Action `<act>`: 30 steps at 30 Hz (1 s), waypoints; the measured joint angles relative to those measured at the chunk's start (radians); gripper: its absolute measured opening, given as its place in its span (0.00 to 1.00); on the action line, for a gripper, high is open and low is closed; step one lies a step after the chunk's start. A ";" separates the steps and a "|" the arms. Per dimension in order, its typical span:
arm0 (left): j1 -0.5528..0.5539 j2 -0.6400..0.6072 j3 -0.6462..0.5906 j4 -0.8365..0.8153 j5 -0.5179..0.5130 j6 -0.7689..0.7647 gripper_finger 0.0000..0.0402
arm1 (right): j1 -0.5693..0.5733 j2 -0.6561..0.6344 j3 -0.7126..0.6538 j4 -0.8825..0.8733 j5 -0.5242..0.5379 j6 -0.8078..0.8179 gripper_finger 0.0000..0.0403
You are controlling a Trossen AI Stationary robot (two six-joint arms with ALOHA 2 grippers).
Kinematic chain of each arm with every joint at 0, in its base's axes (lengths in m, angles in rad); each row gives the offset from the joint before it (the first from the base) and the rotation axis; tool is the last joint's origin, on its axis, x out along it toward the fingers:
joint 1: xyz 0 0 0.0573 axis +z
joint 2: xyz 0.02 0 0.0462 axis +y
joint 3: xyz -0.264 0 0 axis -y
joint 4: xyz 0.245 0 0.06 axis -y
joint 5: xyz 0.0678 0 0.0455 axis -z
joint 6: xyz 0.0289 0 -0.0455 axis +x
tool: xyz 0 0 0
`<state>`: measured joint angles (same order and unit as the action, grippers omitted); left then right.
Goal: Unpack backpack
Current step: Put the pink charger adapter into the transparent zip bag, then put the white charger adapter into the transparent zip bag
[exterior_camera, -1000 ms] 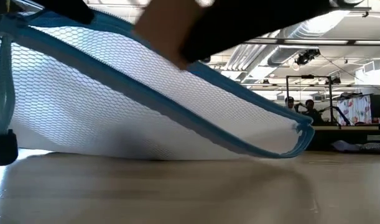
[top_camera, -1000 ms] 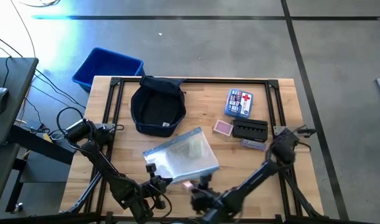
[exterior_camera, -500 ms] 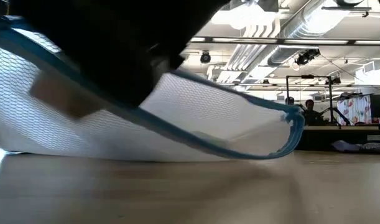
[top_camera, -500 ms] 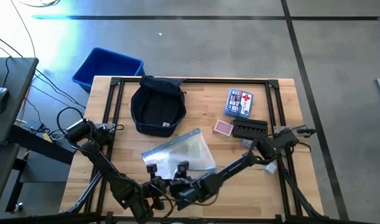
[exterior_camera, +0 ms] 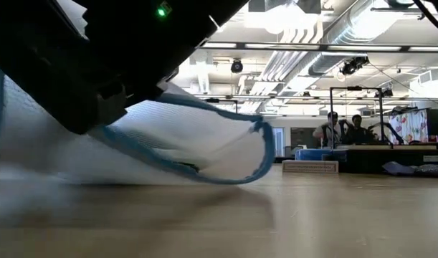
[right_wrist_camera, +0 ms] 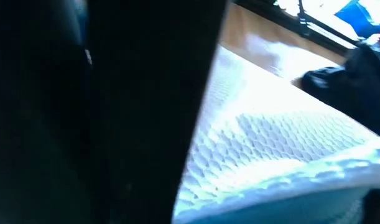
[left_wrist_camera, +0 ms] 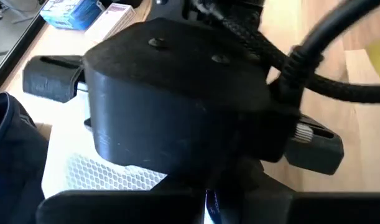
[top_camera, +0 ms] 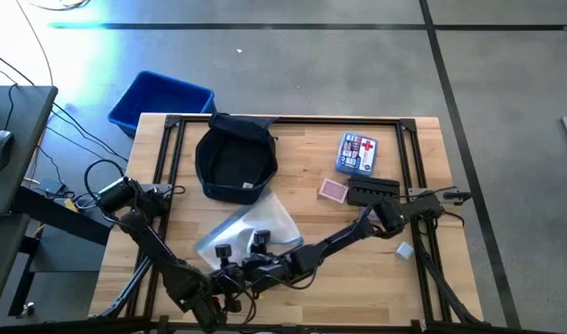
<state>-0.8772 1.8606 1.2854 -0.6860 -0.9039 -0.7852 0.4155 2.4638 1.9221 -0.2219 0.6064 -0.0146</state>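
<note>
The dark navy backpack (top_camera: 235, 160) lies open at the table's far left, resting on its back. Nearer, a clear mesh pouch with a blue zipper edge (top_camera: 255, 223) (exterior_camera: 204, 136) lies bunched up. My left gripper (top_camera: 224, 252) is shut at the pouch's near left corner. My right gripper (top_camera: 259, 243) has reached across the table and sits right beside it, over the pouch's near edge. The right arm's hand fills the middle of the left wrist view, leaving a patch of mesh (left_wrist_camera: 96, 171) and parts of the table and other things showing. My left gripper is shut on the mesh pouch at its near left corner (top_camera: 231, 243), coming from the table's near left side. The right arm's hand hides the place of contact, so the kind of hold does not show. The pouch's left part is raised; its right end (exterior_camera: 258, 154) sags to the table.
A blue bin (top_camera: 161, 100) stands beyond the far left corner. A first-aid box (top_camera: 357, 153), a pink card box (top_camera: 332, 191) and a black case (top_camera: 372, 193) lie at the right, with a small pale item (top_camera: 404, 249) nearer. People (exterior_camera: 340, 129) are in the room behind.
My right gripper has swept along the near edge toward the table's left, sinking a little, up to the pouch beside my left gripper. The pouch's right end has drawn in toward the left and the pouch has bunched up; its left corner stayed put.
</note>
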 joint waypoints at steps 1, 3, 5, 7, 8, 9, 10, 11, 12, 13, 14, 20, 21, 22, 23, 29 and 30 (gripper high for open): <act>0.000 0.000 0.000 -0.005 0.002 -0.008 0.00 | -0.001 0.000 0.000 0.000 -0.018 0.004 0.40; 0.000 0.000 0.000 -0.008 0.004 -0.015 0.00 | -0.001 0.000 0.000 0.000 -0.033 0.014 0.40; -0.001 0.000 0.001 -0.005 0.004 -0.015 0.00 | 0.007 0.000 0.000 -0.004 -0.022 0.016 0.41; -0.003 0.000 0.002 -0.001 0.003 -0.014 0.00 | 0.019 0.000 0.000 -0.012 0.013 0.014 0.41; -0.003 0.000 0.002 0.003 0.003 -0.013 0.00 | 0.026 -0.001 0.000 -0.019 0.033 0.008 0.41; -0.003 0.000 0.003 0.005 0.003 -0.013 0.00 | 0.032 -0.001 0.000 -0.023 0.050 0.000 0.41; -0.003 0.000 0.004 0.006 0.003 -0.013 0.00 | 0.042 -0.003 0.001 -0.028 0.058 -0.006 0.41; -0.003 0.000 0.004 0.005 0.001 -0.014 0.00 | 0.050 -0.009 0.001 -0.043 0.060 -0.010 0.41; -0.003 0.000 0.004 0.003 -0.005 -0.013 0.00 | 0.060 -0.015 0.001 -0.064 0.059 -0.012 0.41; -0.003 0.000 0.004 0.003 -0.006 -0.013 0.00 | 0.073 -0.024 0.001 -0.083 0.057 -0.006 0.41; -0.002 0.000 0.005 0.002 -0.007 -0.013 0.00 | 0.088 -0.035 0.001 -0.111 0.055 0.005 0.41; -0.003 0.000 0.005 -0.005 -0.007 -0.010 0.00 | 0.180 -0.143 0.003 -0.359 -0.003 0.166 0.41; -0.002 0.000 0.005 -0.005 -0.008 -0.013 0.00 | 0.197 -0.161 0.003 -0.413 -0.032 0.201 0.41; -0.002 0.000 0.005 -0.005 -0.007 -0.013 0.00 | 0.211 -0.177 0.003 -0.471 -0.068 0.247 0.41; -0.002 0.000 0.005 -0.005 -0.007 -0.013 0.00 | 0.226 -0.194 0.003 -0.528 -0.114 0.295 0.41; -0.002 0.000 0.004 0.003 -0.007 -0.014 0.00 | 0.292 -0.266 -0.006 -0.976 -0.290 0.687 0.41; -0.002 0.000 0.004 0.004 -0.007 -0.014 0.00 | 0.300 -0.267 -0.011 -1.067 -0.294 0.746 0.41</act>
<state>-0.8791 1.8606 1.2892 -0.6818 -0.9110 -0.7990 0.7154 2.1971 1.9110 -1.2886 0.3128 0.7315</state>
